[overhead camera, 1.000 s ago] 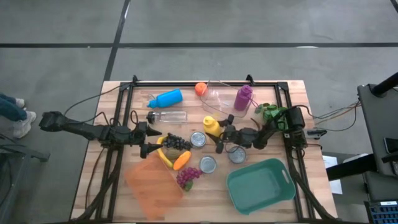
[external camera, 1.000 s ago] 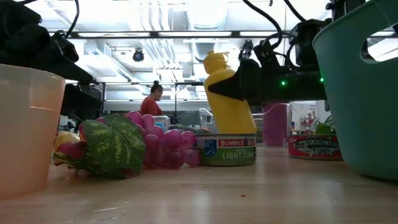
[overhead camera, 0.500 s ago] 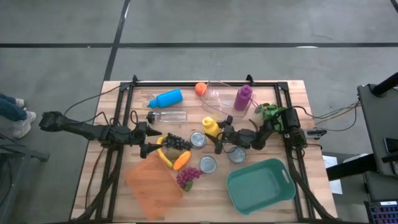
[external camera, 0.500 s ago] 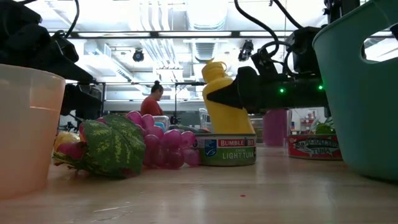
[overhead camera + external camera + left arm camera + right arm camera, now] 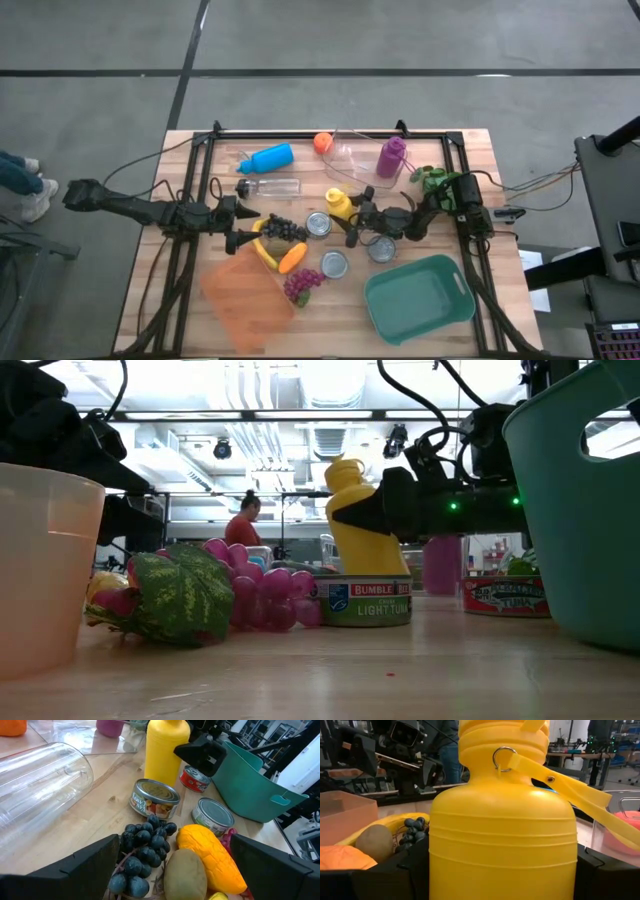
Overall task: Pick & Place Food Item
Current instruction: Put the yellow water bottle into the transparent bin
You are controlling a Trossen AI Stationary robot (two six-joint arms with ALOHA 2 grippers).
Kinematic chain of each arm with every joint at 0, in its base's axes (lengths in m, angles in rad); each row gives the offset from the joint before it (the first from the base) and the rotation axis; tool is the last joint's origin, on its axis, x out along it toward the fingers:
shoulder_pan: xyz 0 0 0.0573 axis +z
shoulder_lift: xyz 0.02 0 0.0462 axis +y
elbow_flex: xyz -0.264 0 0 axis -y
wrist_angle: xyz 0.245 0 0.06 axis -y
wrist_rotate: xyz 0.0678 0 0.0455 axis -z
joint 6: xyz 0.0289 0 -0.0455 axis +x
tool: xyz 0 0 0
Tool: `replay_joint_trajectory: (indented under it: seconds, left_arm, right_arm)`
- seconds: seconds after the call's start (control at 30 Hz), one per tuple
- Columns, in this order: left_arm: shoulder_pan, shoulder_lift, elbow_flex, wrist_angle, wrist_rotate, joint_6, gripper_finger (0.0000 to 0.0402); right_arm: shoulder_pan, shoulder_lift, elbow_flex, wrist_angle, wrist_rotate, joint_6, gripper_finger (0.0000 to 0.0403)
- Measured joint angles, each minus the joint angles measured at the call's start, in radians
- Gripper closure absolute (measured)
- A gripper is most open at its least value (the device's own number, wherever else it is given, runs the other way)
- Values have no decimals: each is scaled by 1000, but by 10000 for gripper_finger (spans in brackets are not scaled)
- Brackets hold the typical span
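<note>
The yellow bottle point(image 5: 339, 203) is gripped upright by the right claw point(image 5: 356, 218), just beside the tuna can point(image 5: 319, 224) on the surface point(image 5: 480, 170). The left claw point(image 5: 238, 225) is spread wide, grasping nothing, beside the dark grapes point(image 5: 284, 230), across the can from the bottle.

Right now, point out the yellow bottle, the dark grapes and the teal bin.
yellow bottle point(image 5: 165, 750): left wrist view, on the middle of its body.
dark grapes point(image 5: 142, 852): left wrist view, on the centre of the bunch.
teal bin point(image 5: 418, 297): high view, on its bare floor.
</note>
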Motion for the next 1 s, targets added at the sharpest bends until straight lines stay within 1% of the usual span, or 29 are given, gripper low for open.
replay_joint_trajectory:
  seconds: [0.3,0.37,0.53,0.63,0.8,1.0]
  left_arm:
    - [0,0,0,0,0,0,18]
    - [0,0,0,0,0,0,18]
    - [0,0,0,0,0,0,18]
    - [0,0,0,0,0,0,18]
    - [0,0,0,0,0,0,18]
    - [0,0,0,0,0,0,18]
  right_arm:
    - [2,1,-2,0,0,-6,117]
    - [2,2,-2,0,0,-4,108]
    - [2,5,-4,-9,2,-2,73]
    - [2,8,-8,-17,2,-2,62]
    - [2,8,-18,-10,1,6,59]
    - [2,8,-25,-7,-5,51,58]
